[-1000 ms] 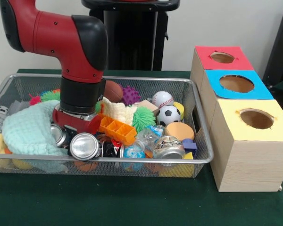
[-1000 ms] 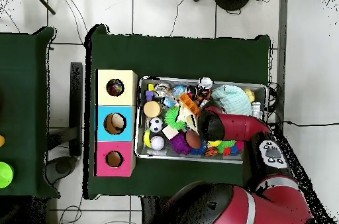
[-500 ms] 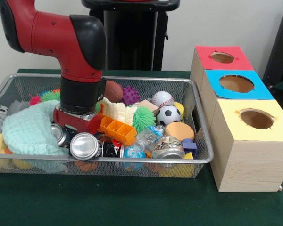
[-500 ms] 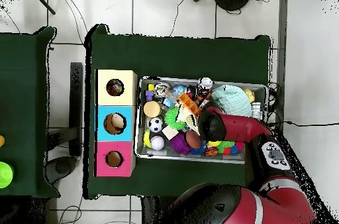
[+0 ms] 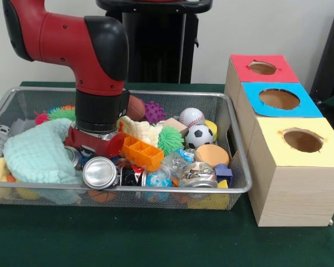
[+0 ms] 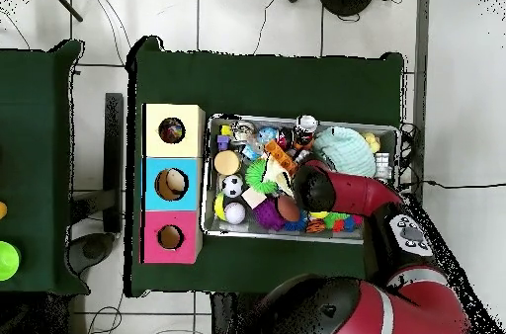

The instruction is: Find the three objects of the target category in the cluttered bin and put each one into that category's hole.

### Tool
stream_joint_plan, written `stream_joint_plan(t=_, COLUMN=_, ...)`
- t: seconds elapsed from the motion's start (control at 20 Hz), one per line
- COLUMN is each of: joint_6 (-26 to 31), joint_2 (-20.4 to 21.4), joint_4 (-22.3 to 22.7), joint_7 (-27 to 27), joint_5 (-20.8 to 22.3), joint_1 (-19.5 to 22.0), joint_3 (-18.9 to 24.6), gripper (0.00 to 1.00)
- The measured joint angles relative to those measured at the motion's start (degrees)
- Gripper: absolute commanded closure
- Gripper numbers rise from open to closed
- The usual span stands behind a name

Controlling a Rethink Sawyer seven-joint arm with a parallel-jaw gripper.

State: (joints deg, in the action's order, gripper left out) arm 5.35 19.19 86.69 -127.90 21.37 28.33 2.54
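Gripper [image 5: 94, 146] sits low in the bin [image 5: 156, 95], buried among the clutter; we cannot tell from either view how it is set or whether it holds anything, since the red wrist housing and the black forearm cover it. We take the bin as our landmark throughout.

Just beside the gripper, toward the bin's left end in the front view, we see the mint-green cloth [image 5: 36, 156] heaped up, its edge touching the red housing. On the other side of the gripper lies the orange tray [image 5: 143, 153], tilted, and behind that tray the cream cloth [image 5: 139, 131] shows between the arm and a green spiky ball [image 5: 170, 139]. At the bin's front wall, just before the gripper, a metal can [image 5: 99, 173] lies on its side with its round end toward the camera.

Farther right inside the bin we note a soccer ball [image 5: 199, 135], a baseball [image 5: 191, 117] behind it, and a crushed can [image 5: 197, 175] near the front right corner. We cannot pick out a polka-dot cloth in either view.

Outside the bin, at its right end, stand three wooden boxes in a row. The yellow hole [image 5: 303, 140] is on the nearest box, well apart from the gripper; the blue hole [image 5: 279, 99] and red hole [image 5: 262, 68] follow behind it.
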Motion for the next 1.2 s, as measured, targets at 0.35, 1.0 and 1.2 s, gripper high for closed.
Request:
stream_joint_plan(t=0.35, joint_6=0.0, joint_2=0.6, joint_4=2.4, joint_7=0.0, joint_5=-2.4, joint_1=-1.0, joint_3=0.1, gripper=1.00)
stream_joint_plan(t=1.0, joint_6=0.0, joint_2=1.3, joint_4=5.8, joint_7=0.0, joint_5=-7.3, joint_1=-2.4, joint_3=0.0, gripper=1.00)
stream_joint_plan(t=1.2, joint_6=0.0, joint_2=1.3, joint_4=6.2, joint_7=0.0, joint_5=-8.5, joint_1=-2.3, joint_3=0.0, gripper=1.00)
